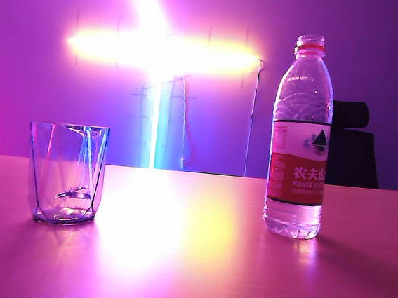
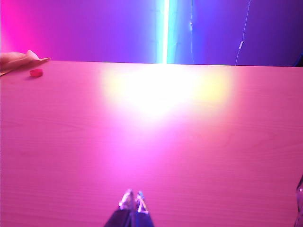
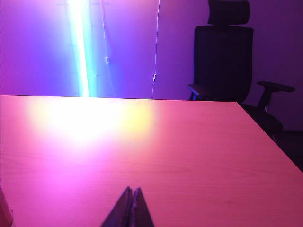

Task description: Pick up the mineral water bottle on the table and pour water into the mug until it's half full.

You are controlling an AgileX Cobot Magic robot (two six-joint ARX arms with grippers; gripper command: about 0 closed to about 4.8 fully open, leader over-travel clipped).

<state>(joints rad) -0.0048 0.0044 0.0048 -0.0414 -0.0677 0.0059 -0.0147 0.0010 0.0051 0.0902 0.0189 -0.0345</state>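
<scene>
While both grippers idle, bottle untouched

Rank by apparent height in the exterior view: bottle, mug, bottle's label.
1. Bottle, tallest.
2. Label and mug: they look alike in height, so no ranking between them.
Neither claw shows in this view.
</scene>
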